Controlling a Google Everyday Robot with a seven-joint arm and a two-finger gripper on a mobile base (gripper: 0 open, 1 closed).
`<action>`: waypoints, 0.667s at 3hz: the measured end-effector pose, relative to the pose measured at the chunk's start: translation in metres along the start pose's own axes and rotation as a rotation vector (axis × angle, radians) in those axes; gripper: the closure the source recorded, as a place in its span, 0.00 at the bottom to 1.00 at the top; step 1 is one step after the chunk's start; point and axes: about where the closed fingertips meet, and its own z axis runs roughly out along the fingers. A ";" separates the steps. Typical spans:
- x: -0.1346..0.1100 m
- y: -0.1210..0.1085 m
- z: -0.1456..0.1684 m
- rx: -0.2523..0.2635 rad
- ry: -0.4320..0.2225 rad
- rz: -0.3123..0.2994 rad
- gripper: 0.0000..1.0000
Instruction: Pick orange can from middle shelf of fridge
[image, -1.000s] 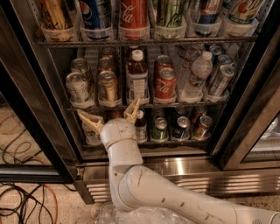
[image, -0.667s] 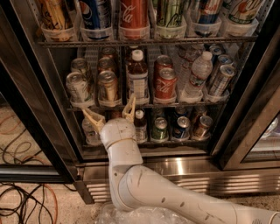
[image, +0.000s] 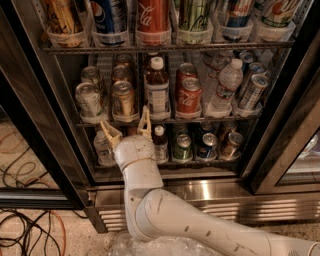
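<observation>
A white arm reaches up in front. Its gripper (image: 124, 121), fingers spread wide and empty, sits just below the middle shelf (image: 210, 120) edge. Just above stands the orange can (image: 124, 99), second lane from the left in the fridge (image: 200, 190). The arm is holding still below the can as the fingers begin to close.

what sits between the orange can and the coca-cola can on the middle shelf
A white-capped brown bottle, in the camera view; the open end effector is below the orange can.
</observation>
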 end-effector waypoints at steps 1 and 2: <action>0.000 0.000 0.000 -0.003 0.002 -0.001 0.26; -0.001 0.001 0.002 -0.014 0.001 -0.004 0.19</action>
